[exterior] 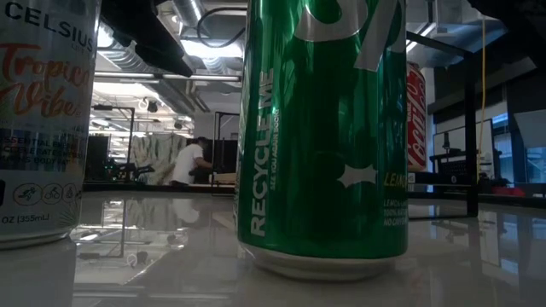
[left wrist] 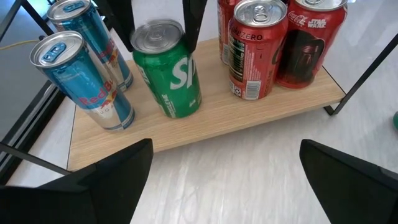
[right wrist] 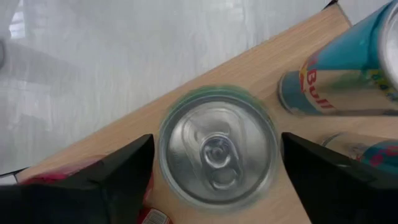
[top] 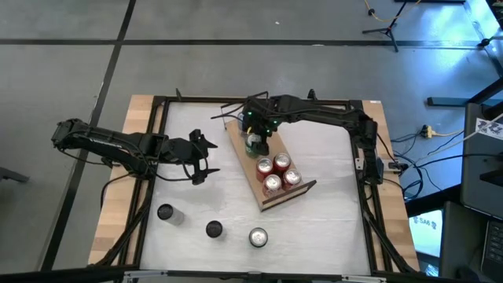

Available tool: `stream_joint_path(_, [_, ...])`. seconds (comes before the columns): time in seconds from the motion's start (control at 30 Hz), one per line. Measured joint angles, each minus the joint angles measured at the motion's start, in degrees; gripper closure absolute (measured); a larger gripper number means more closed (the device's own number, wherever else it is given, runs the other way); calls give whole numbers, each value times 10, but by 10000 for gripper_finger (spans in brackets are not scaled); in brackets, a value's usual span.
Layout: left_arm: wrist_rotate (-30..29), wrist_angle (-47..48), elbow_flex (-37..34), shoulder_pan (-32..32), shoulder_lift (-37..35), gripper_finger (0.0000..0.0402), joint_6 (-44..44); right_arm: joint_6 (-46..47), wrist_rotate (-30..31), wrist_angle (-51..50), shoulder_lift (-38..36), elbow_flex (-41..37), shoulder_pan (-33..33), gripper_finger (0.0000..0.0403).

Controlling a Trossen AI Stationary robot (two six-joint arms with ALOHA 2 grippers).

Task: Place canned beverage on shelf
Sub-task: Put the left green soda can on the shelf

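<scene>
A green Sprite can (left wrist: 168,68) stands on its base on the light-wood shelf (left wrist: 249,118), between two blue Red Bull cans (left wrist: 84,81) and several red Coca-Cola cans (left wrist: 255,50). My right gripper (right wrist: 217,155) hangs over it, pointing steeply down and open. Its fingers (left wrist: 193,25) stand on either side of the can's top (right wrist: 217,152), with a thin gap showing on each side. My left gripper (top: 200,161) waits open above the table, left of the shelf, facing it.
Three more cans stand on the table near its front edge (top: 165,213) (top: 214,229) (top: 258,237); the low view shows a green one (exterior: 324,128) and a Celsius can (exterior: 43,119) up close. A black frame (top: 161,106) runs around the table. A person shows far off in the room (exterior: 189,162).
</scene>
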State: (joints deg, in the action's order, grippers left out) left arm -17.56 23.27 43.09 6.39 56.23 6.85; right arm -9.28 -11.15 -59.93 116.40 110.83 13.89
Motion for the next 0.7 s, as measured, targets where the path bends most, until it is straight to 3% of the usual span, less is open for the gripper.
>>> stream_joint_path(0.23, [0,0,0,0,0,8,0,0,0,0,-2,1,0,7])
stream_joint_path(0.7, [0,0,0,0,0,8,0,0,0,-2,-31,0,0,15])
